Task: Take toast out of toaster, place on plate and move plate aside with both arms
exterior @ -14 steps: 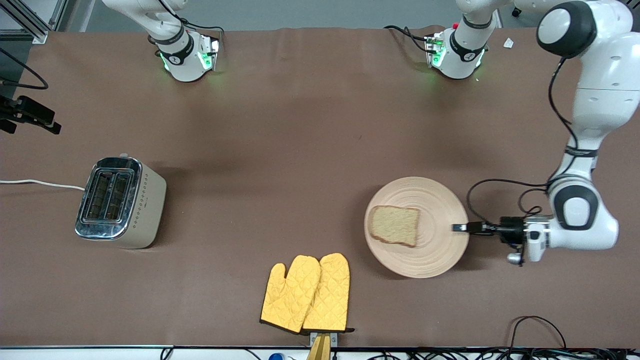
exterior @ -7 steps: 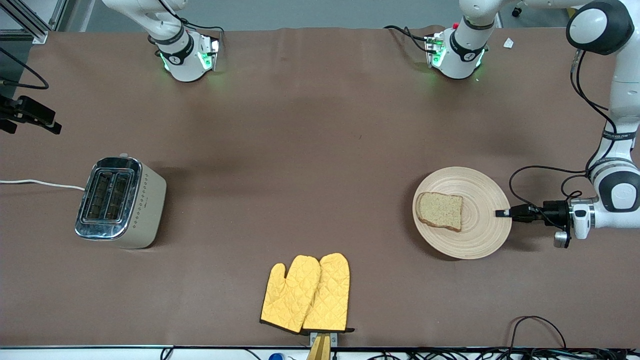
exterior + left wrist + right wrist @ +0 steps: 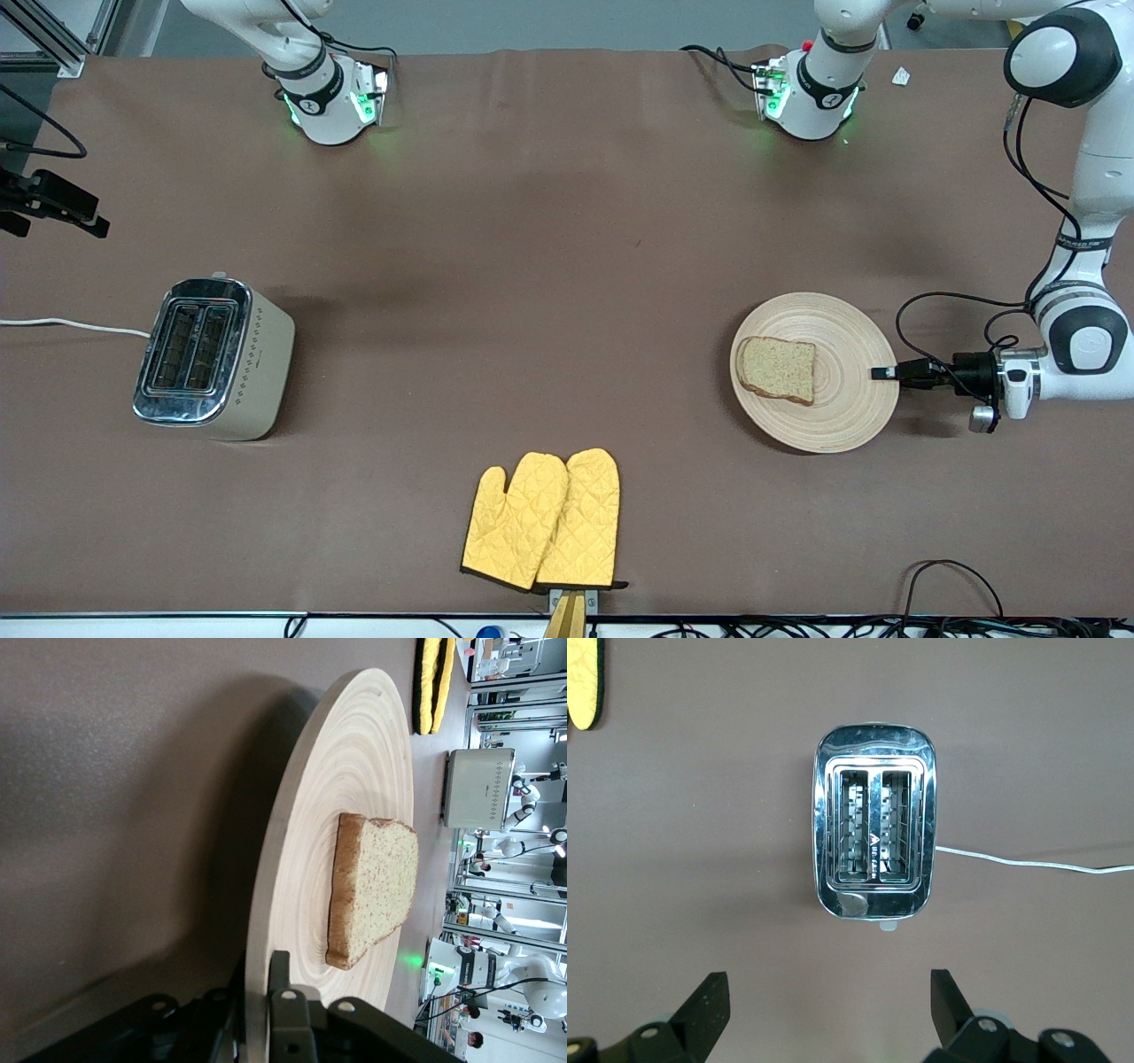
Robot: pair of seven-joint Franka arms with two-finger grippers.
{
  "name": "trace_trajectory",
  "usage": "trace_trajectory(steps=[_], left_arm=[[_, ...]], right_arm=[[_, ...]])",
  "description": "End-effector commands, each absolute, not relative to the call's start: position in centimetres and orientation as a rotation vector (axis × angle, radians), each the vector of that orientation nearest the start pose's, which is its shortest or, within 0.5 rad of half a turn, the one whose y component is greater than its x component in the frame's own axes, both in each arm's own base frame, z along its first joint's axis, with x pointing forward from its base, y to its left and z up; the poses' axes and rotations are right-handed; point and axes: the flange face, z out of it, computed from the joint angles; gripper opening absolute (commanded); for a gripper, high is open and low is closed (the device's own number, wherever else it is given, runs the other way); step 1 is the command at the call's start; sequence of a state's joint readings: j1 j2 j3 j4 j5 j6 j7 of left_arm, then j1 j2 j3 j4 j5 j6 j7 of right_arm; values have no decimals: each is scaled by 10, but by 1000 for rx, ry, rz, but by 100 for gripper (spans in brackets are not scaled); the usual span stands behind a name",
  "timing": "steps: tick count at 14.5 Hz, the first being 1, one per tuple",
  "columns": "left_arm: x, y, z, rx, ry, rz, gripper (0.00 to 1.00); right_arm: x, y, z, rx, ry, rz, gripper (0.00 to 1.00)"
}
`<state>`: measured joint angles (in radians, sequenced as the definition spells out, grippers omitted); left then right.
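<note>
Front view: toast (image 3: 778,369) on bamboo plate (image 3: 842,416), toaster (image 3: 213,357) empty; left gripper (image 3: 883,373) pinching the rim, right gripper (image 3: 828,1005) spread wide above the toaster; release pending.

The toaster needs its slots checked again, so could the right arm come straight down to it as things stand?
Probably yes. The right tool hangs open over the toaster, whose two slots are empty, with nothing between them; the oven mitts lie well aside.

Toast (image 3: 778,369) on plate (image 3: 850,416), left gripper (image 3: 879,373) at rim
</note>
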<state>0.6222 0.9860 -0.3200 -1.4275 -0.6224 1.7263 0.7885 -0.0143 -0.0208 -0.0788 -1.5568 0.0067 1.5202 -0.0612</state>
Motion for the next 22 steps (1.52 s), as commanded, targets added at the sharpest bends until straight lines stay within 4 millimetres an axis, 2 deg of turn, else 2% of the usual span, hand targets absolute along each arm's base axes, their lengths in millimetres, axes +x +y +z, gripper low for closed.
trace_trajectory(steps=[1,2,4,6,8,10,12,14,17,19,21,22], left_arm=[[632,181,135,2115,-148,-121,100],[634,186,146,2171,-159,-153,100],[649,203,177,2275,-196,-148,100],[653,211,219,2380,-238,-163,100],[659,211,272,2517,-304,-165,100],[669,181,335,2664,-377,-165,100],[676,141,396,2801,-407,-148,100],[676,101,441,2881,-438,-121,100],[656,28,504,2975,-406,-174,100],[638,-12,539,3016,-384,-193,100],[621,-36,573,3070,-419,-147,100],[612,-42,590,3106,-433,-131,100]], right_arm=[[538,-51,642,-3145,37,17,100],[538,-52,642,-3145,39,17,100],[538,-52,642,-3145,37,15,100],[538,-52,642,-3145,37,15,100],[538,-53,642,-3145,41,15,100],[538,-53,642,-3145,41,15,100],[538,-53,642,-3145,39,15,100],[538,-53,642,-3145,39,15,100],[538,-53,642,-3145,39,17,100],[538,-52,642,-3145,37,15,100],[539,-48,643,-3145,37,13,100],[539,-48,642,-3145,37,17,100]])
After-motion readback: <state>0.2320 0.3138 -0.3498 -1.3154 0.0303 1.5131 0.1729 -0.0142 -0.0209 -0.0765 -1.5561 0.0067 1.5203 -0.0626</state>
